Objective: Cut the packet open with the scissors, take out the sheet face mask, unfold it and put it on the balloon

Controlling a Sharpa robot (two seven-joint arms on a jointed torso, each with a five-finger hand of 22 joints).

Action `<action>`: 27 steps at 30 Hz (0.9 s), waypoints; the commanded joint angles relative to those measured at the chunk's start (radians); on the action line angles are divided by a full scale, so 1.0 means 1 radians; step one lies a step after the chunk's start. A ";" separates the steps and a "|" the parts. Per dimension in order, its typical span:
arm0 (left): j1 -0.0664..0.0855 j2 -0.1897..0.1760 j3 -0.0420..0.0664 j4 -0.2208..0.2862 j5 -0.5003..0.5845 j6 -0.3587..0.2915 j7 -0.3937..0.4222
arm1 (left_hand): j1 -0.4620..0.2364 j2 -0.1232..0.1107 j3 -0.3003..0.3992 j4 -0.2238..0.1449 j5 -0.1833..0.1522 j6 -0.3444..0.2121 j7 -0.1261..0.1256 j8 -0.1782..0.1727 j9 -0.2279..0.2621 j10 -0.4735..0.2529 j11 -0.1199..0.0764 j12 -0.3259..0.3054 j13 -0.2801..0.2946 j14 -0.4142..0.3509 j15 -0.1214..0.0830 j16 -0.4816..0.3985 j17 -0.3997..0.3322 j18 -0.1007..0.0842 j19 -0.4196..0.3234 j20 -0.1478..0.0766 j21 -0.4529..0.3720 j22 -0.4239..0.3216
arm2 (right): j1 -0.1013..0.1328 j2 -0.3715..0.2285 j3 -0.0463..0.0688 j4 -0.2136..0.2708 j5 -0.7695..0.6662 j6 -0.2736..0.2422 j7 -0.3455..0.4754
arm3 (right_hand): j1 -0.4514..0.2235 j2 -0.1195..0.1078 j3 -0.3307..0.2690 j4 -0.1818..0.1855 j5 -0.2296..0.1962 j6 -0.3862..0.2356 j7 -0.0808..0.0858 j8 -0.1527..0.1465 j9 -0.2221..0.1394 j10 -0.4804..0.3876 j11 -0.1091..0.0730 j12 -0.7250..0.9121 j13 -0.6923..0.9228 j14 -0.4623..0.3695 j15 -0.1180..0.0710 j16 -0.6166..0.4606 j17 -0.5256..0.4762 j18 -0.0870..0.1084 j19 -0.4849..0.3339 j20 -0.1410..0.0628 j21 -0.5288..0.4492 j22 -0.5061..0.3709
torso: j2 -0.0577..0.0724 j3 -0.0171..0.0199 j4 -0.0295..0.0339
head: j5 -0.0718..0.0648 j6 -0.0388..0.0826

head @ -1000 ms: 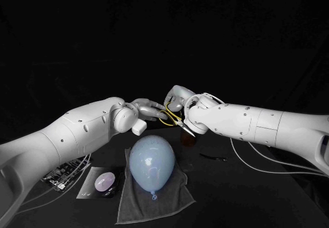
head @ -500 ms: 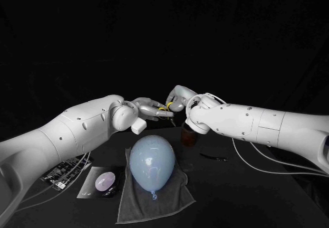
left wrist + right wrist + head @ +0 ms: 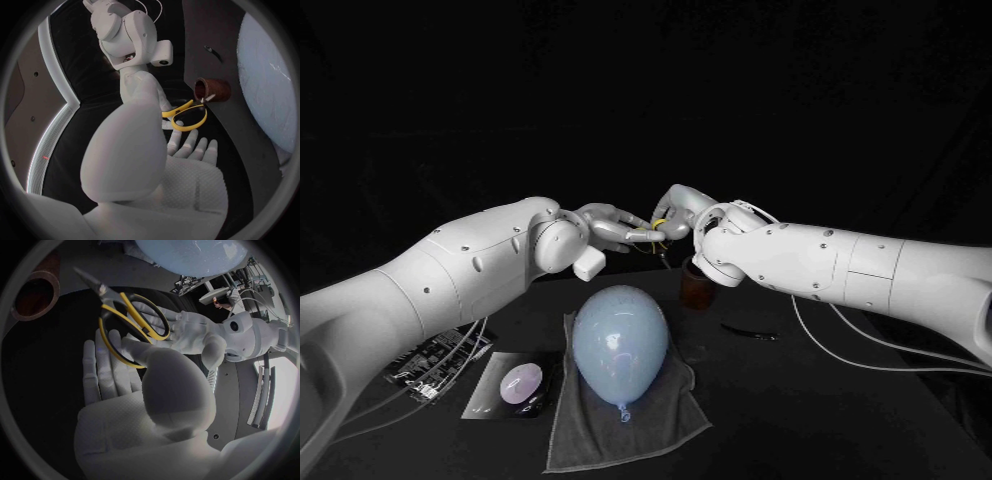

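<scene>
scissors [image 3: 105, 296] gripped in right robot hand, raised left robot hand [image 3: 610, 228] open beside it

Robotics laboratory test cell. Evidence: a black bench [image 3: 776, 400] before a black backdrop [image 3: 646, 80]; black packets with white print lie well apart from the fingers [image 3: 620, 220], nearer the robot.

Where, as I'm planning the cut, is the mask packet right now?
In the head view the packet lies flat on the black table at the robot's left, beside the grey cloth under the balloon.
</scene>
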 commanded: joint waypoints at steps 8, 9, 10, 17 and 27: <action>0.003 -0.023 0.002 0.007 -0.024 -0.067 0.101 | -0.018 0.003 -0.005 0.000 -0.028 0.001 0.169 0.021 0.003 0.043 0.002 0.056 0.011 0.005 -0.001 0.039 0.016 -0.012 0.003 -0.003 0.002 0.001 | 0.001 -0.031 0.000 0.021 -0.009 0.012 0.000 | -0.003 0.011 0.006 -0.003 0.003 0.005 0.000 0.003 0.002 0.031 -0.027 0.003 0.001 0.001 -0.007 -0.003 0.002 0.017 -0.009 0.000 0.005 0.002 | 0.000 0.0000 -0.0005 | -0.004 0.002; 0.003 -0.027 0.002 0.007 -0.021 -0.077 0.112 | -0.018 0.003 -0.003 0.000 -0.030 0.004 0.169 0.025 0.004 0.058 0.001 0.075 0.014 0.013 -0.001 0.060 0.026 -0.011 0.014 -0.003 0.005 0.004 | 0.002 -0.036 0.001 0.025 -0.009 0.010 -0.001 | -0.003 0.011 0.006 -0.003 0.003 0.005 0.000 0.003 0.002 0.031 -0.027 0.003 0.001 0.001 -0.007 -0.003 0.002 0.017 -0.009 0.000 0.005 0.002 | 0.000 -0.0001 -0.0001 | -0.004 0.001; 0.003 -0.030 0.002 0.006 -0.018 -0.083 0.120 | -0.018 0.003 -0.003 0.000 -0.031 0.008 0.169 0.028 0.004 0.072 0.002 0.089 0.017 0.022 -0.002 0.077 0.033 -0.011 0.017 -0.003 0.007 0.005 | 0.002 -0.041 0.001 0.029 -0.008 0.009 -0.001 | -0.003 0.011 0.006 -0.003 0.003 0.005 0.000 0.003 0.002 0.031 -0.027 0.003 0.001 0.001 -0.007 -0.003 0.002 0.017 -0.009 0.000 0.005 0.002 | 0.000 -0.0002 0.0001 | -0.005 0.001; 0.003 -0.066 0.001 0.009 0.008 -0.098 0.165 | -0.018 0.012 0.024 0.000 -0.032 0.036 0.169 0.053 0.002 0.156 -0.003 0.150 0.026 0.130 -0.011 0.228 0.094 -0.013 0.092 -0.004 0.035 0.021 | 0.011 -0.079 0.007 0.050 0.007 -0.024 0.009 | -0.003 0.010 0.006 -0.003 0.003 0.005 0.001 0.003 0.003 0.031 -0.027 0.003 0.001 0.002 -0.007 -0.003 0.002 0.017 -0.010 0.000 0.006 0.003 | 0.000 -0.0009 0.0002 | -0.010 0.002; 0.002 -0.165 -0.001 0.044 0.151 -0.134 0.313 | -0.034 0.148 0.158 -0.006 -0.072 0.217 0.160 0.057 -0.041 0.415 -0.042 0.187 0.003 0.483 -0.069 0.380 0.121 0.004 0.503 -0.011 0.190 0.090 | 0.036 -0.159 0.021 0.082 0.231 -0.089 0.121 | -0.004 0.010 0.009 -0.004 0.003 0.004 0.001 0.002 0.005 0.028 -0.027 0.002 0.000 -0.001 -0.006 -0.004 0.003 0.016 -0.017 0.001 0.007 0.006 | 0.000 -0.0017 0.0012 | -0.017 0.000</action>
